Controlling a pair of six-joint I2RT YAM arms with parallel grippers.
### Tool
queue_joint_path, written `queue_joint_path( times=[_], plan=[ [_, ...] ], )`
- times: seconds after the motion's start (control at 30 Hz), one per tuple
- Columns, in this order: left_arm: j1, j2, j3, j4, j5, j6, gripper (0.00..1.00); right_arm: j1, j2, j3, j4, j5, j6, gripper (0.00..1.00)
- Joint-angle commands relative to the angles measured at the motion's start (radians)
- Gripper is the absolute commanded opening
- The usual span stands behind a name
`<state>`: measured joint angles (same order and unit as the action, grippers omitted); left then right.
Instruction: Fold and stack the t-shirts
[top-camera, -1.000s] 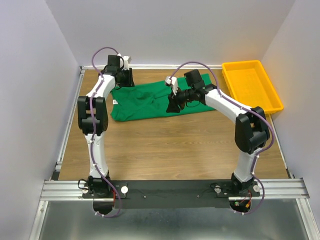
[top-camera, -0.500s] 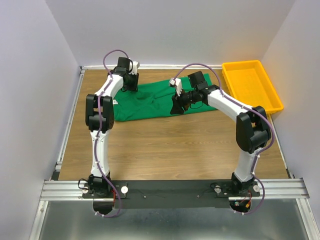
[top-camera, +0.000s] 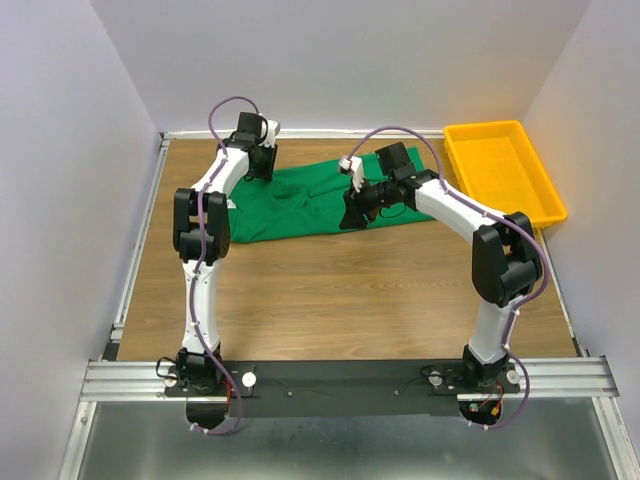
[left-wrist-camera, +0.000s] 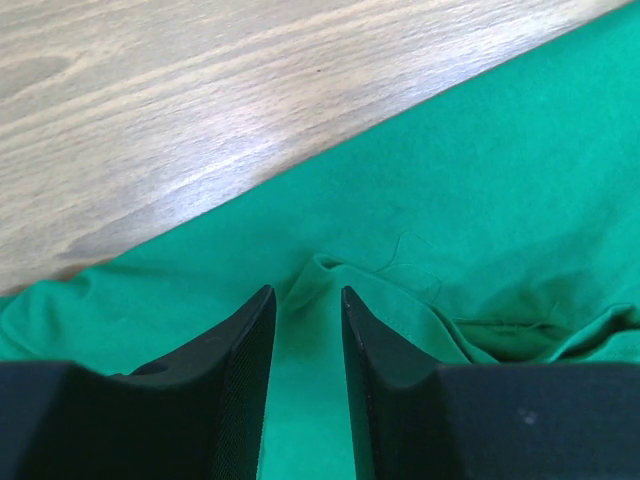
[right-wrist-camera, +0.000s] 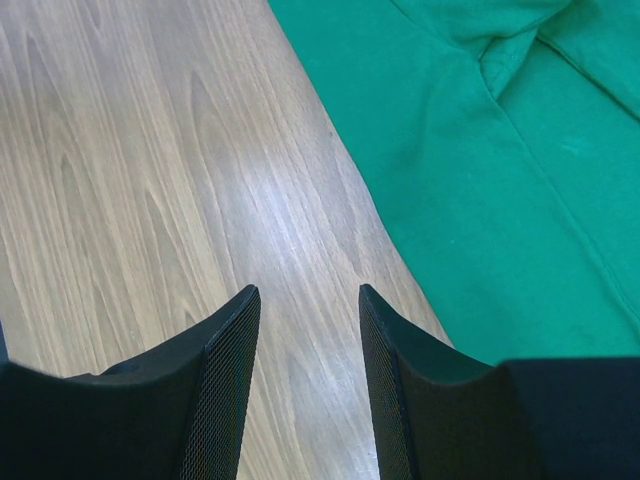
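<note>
A green t-shirt (top-camera: 300, 200) lies spread and rumpled across the back of the wooden table. My left gripper (top-camera: 262, 170) hangs over its back left part; in the left wrist view its jaws (left-wrist-camera: 306, 300) stand a little apart, empty, over a raised fold of the shirt (left-wrist-camera: 340, 275). My right gripper (top-camera: 350, 213) is over the shirt's front edge near the middle; in the right wrist view it (right-wrist-camera: 308, 300) is open and empty above bare wood, with the shirt's edge (right-wrist-camera: 470, 200) just to its right.
An empty yellow tray (top-camera: 500, 170) stands at the back right. White walls close in the table on three sides. Bare wooden table (top-camera: 330, 290) stretches in front of the shirt. A metal rail (top-camera: 340, 375) runs along the near edge.
My left arm has come down a little over the shirt's back left part. The right gripper shifted slightly right.
</note>
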<state>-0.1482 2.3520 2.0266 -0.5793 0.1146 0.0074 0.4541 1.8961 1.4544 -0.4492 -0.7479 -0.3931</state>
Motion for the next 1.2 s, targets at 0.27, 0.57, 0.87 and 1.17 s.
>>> queue_joint_path(
  times=[0.27, 0.57, 0.87, 1.17],
  plan=[
    [-0.008, 0.059, 0.050, -0.030, 0.014, 0.017, 0.12, -0.005, -0.009, 0.000, -0.002, -0.027, 0.014, 0.52],
    [-0.004, 0.003, 0.034, 0.022, -0.024, -0.033, 0.00, -0.003, -0.009, -0.008, -0.002, -0.025, 0.014, 0.52],
    [0.036, -0.092, -0.083, 0.125, 0.025, -0.135, 0.00, -0.003, -0.008, -0.011, -0.002, -0.018, 0.011, 0.52],
    [0.065, -0.122, -0.135, 0.145, 0.036, -0.175, 0.00, -0.003, -0.003, -0.009, -0.002, -0.018, 0.013, 0.52]
  ],
)
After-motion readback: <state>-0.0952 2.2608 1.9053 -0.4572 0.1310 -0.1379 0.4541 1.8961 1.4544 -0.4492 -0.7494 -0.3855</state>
